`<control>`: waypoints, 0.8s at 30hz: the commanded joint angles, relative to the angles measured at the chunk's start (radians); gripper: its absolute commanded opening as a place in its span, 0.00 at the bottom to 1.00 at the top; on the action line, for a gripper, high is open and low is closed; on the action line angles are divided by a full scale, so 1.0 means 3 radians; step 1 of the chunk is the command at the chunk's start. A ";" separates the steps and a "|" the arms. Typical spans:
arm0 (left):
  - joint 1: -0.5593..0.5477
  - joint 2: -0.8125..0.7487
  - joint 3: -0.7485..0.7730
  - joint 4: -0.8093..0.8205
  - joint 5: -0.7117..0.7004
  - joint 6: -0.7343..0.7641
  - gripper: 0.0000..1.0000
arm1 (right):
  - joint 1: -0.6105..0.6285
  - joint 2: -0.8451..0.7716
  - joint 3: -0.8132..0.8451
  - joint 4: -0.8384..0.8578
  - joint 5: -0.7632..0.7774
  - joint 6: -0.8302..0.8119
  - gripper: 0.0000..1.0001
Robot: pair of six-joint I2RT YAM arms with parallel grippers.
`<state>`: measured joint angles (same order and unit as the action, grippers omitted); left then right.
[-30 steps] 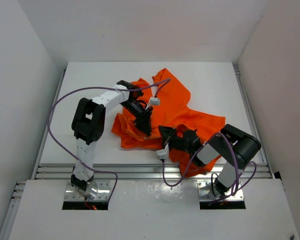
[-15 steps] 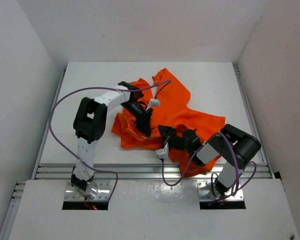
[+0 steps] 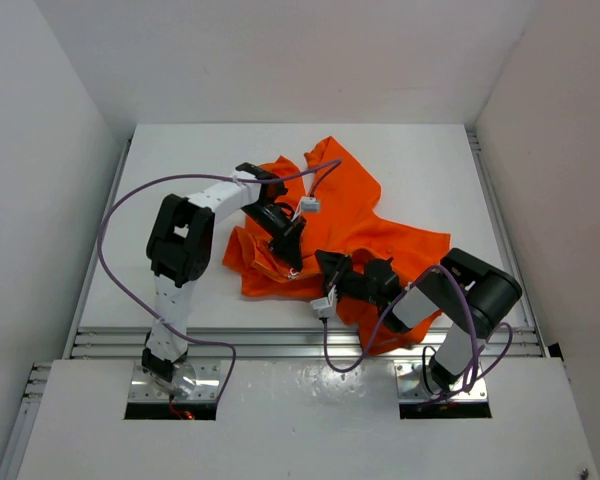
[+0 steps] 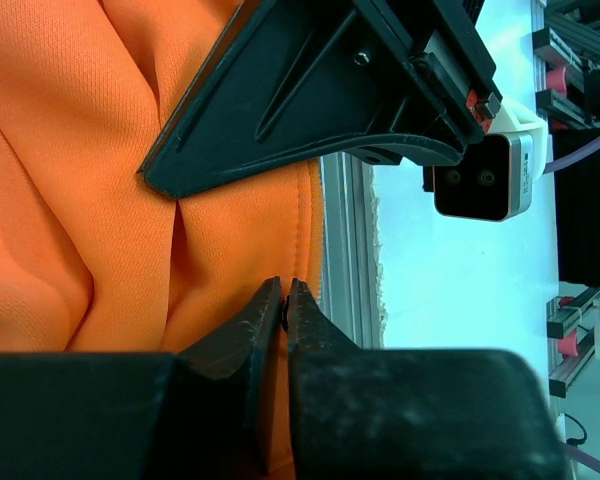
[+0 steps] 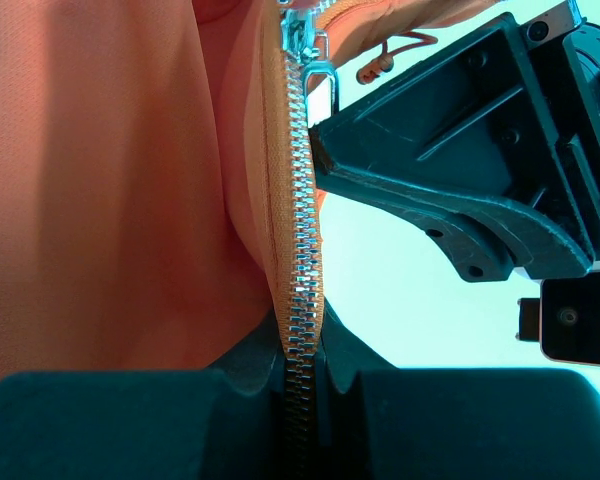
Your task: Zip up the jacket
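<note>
The orange jacket [image 3: 380, 215] lies crumpled in the middle of the white table. My left gripper [image 3: 293, 266] is at its front edge, with the jaws shut on a small dark piece at the fabric edge [image 4: 283, 300]; it looks like the zipper pull. In the right wrist view the silver slider [image 5: 300, 35] sits at the top of the closed zipper teeth [image 5: 300, 250], and its pull tab runs to the left gripper's finger [image 5: 450, 170]. My right gripper [image 5: 302, 345] is shut on the closed zipper below the slider. It sits just right of the left gripper [image 3: 328, 264].
An aluminium rail [image 3: 280, 340] runs along the table's near edge, on the near side of both grippers. Purple cables [image 3: 110, 230] loop from each arm. White walls enclose the table on three sides. The right wrist camera [image 4: 480, 178] shows just past the jacket edge.
My left gripper has closed its jaws. The right arm and the jacket look unchanged.
</note>
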<state>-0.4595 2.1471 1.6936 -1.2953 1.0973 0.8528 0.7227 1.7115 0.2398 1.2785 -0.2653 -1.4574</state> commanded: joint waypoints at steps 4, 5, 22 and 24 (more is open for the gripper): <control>0.0074 -0.0045 0.0123 -0.0018 0.0060 0.0098 0.05 | 0.0045 -0.0050 0.0019 0.0550 -0.0097 0.0067 0.00; 0.0074 -0.0075 0.0123 -0.0018 0.0060 0.0067 0.03 | 0.0050 -0.0055 0.0019 0.0555 -0.0087 0.0062 0.00; 0.0345 -0.0663 0.0123 0.0436 -0.0119 -0.0479 0.00 | 0.0040 -0.0162 -0.0037 0.0325 0.0000 0.0332 0.00; 0.0437 -0.0872 0.0092 0.0814 -0.0170 -0.0816 0.00 | 0.0045 -0.0346 -0.0042 -0.0005 0.0025 0.0500 0.00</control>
<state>-0.3809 2.0151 1.6989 -1.1992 1.0790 0.7376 0.7250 1.6882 0.2382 1.2766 -0.2470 -1.3926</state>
